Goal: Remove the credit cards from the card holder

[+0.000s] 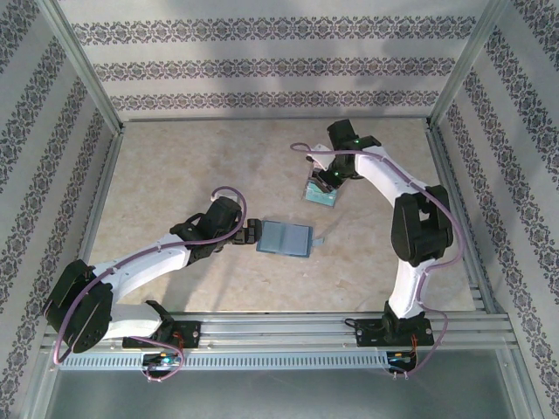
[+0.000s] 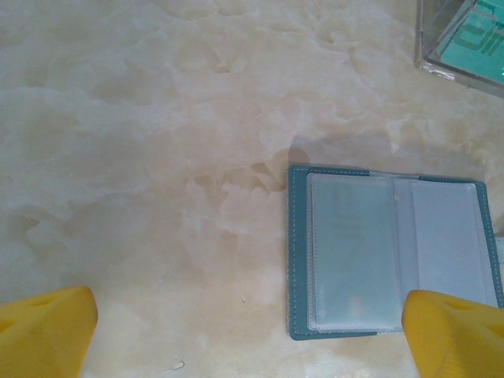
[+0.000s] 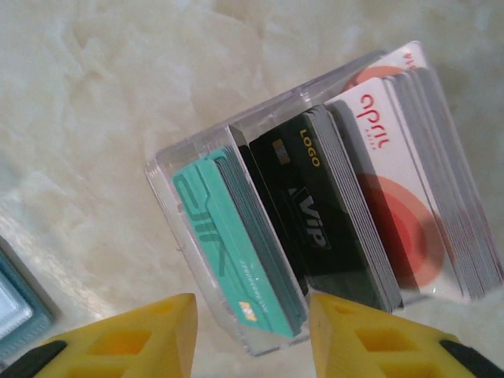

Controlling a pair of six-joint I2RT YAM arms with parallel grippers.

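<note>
The right gripper [image 3: 252, 346] is seen with its yellow fingers [image 3: 134, 339] spread apart and nothing pinched between them. It is positioned above a clear plastic box [image 3: 167, 197], which is set on the table beyond the card holder [image 3: 16, 307], near it but not touching. In that box the credit cards [image 3: 311, 236] are packed on edge in three stacks: teal cards [image 3: 236, 236] nearest the card holder, dark cards [image 3: 331, 205] lettered "VIP" next, and white cards with red circles [image 3: 409, 197] farthest from it. The left gripper [image 2: 252, 339] is likewise spread wide and empty, and is held well above the table at the side of the card holder away from the box. One fingertip [image 2: 457, 331] is seen over the holder's corner, though whether contact is made cannot be told. The card holder itself is laid open and flat on the marbled table [image 2: 157, 157], with its teal border outermost and its clear pockets turned upward. Whether any card is lodged in those pockets cannot be told.
</note>
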